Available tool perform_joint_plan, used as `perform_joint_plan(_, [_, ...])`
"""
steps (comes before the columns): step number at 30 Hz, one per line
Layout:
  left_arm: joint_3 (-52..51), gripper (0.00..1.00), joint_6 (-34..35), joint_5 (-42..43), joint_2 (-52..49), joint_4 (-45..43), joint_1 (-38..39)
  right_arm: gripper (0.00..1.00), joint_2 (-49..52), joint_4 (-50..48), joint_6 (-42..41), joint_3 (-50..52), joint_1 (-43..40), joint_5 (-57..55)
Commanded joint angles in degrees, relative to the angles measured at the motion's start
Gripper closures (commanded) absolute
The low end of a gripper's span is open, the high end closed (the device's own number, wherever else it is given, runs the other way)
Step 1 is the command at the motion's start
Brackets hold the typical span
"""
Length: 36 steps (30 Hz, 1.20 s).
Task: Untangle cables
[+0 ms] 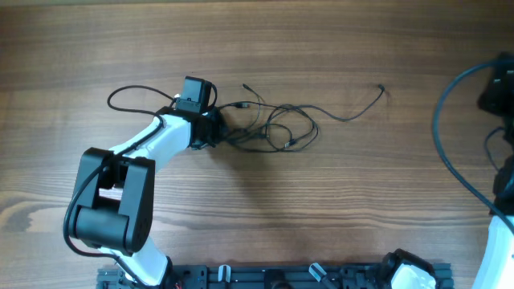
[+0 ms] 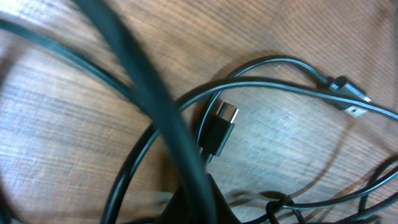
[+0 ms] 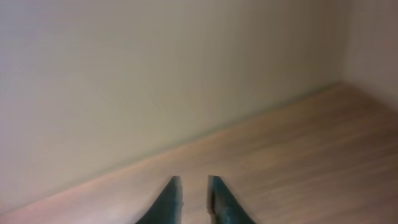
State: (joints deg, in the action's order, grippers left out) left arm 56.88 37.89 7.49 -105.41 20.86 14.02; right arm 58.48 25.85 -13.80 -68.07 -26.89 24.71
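Note:
The cables lie as a loose black tangle at mid-table, with one strand trailing right to a plug end and a loop reaching left. My left gripper sits at the tangle's left edge, shut on a cable strand. In the left wrist view that strand runs blurred down into the left gripper. Beyond it lie a black plug and a second plug on the wood. My right gripper hovers over bare wood, fingers slightly apart and holding nothing.
The right arm stands at the table's far right edge with its thick black wiring looping beside it. A black rail runs along the front edge. A pale wall fills the upper part of the right wrist view.

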Motion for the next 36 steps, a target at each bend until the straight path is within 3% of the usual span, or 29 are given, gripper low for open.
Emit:
perform_joint_plan(1, [-3.26, 0.96, -3.15, -1.25, -4.11, -0.68, -1.11, 0.56, 6.36, 4.57, 3.5, 0.37, 5.68, 13.51])
perform_joint_plan(3, [-3.26, 0.96, -3.17, -1.29, -4.11, -0.68, -1.11, 0.3, 12.41, 7.8, 11.28, 0.37, 13.7, 14.19])
perform_joint_plan(6, [-3.26, 0.96, -3.15, -1.29, -4.13, -0.66, -1.11, 0.07, 21.9, 7.17, 17.14, 0.37, 25.46, 14.19])
perform_joint_plan(9, [-3.26, 0.96, -3.17, -1.29, -4.11, -0.68, -1.11, 0.04, 34.27, 0.35, 22.21, 0.37, 36.96, 13.88])
perform_joint_plan(12, [-3.26, 0.96, -3.17, -1.27, -4.11, -0.68, -1.11, 0.03, 43.21, -10.4, 23.04, 0.37, 42.07, 9.31])
perform_joint_plan(15, [-3.26, 0.96, -3.15, -1.27, -4.11, -0.52, -1.11, 0.12, 52.59, -21.88, 24.76, 0.37, 43.43, 8.33])
perform_joint_plan(18, [-3.26, 0.96, -3.15, -0.85, -4.11, -0.52, -1.11, 0.2, 58.75, -25.99, 36.2, 0.37, 44.59, 8.28])
perform_joint_plan(20, [-3.26, 0.95, -3.15, -0.42, -4.11, -0.68, -1.09, 0.21, 61.46, -26.01, 42.1, 0.37, 45.75, 7.89])
perform_joint_plan(26, [-3.26, 0.93, -3.15, -0.44, -4.11, -0.92, -1.11, 0.27, 66.07, -31.15, 44.11, 0.37, 48.87, 5.77])
perform_joint_plan(30, [-3.26, 0.94, -3.15, -0.42, -4.11, -0.9, -1.11, 0.54, 70.25, -33.2, 50.45, 0.37, 50.12, -4.04])
perform_joint_plan(31, [-3.26, 0.94, -3.15, -0.44, -4.11, -0.92, -1.11, 0.87, 70.34, -33.35, 50.93, 0.37, 50.18, -6.45])
perform_joint_plan(32, [-3.26, 0.94, -3.15, -0.44, -4.11, -0.94, -1.11, 0.96, 70.23, -33.35, 50.01, 0.35, 50.18, -9.16])
perform_joint_plan(36, [-3.26, 0.96, -3.15, -0.48, -4.11, -0.94, -1.11, 0.96, 61.37, -32.44, 38.14, 0.15, 49.46, -12.24])
